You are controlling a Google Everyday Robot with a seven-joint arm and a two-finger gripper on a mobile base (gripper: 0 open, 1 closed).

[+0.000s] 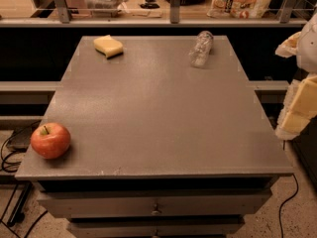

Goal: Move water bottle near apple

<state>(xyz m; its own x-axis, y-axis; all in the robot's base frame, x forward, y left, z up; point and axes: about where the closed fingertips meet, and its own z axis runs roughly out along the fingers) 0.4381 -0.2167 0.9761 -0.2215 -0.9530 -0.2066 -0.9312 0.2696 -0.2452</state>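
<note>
The water bottle (200, 48) is a small clear crinkled bottle lying on its side near the back right of the grey table top (153, 113). The red apple (50, 140) with a short stem sits at the front left corner of the table. My gripper (298, 110) shows as pale white and yellowish parts at the right edge of the view, beside the table's right side. It is well apart from the bottle and far from the apple, and it holds nothing that I can see.
A pale yellow sponge (108, 45) lies at the back left of the table. A shelf with bags and containers (241, 0) runs behind the table. Drawers (156, 207) sit under the top. Cables (10, 155) lie on the floor at the left.
</note>
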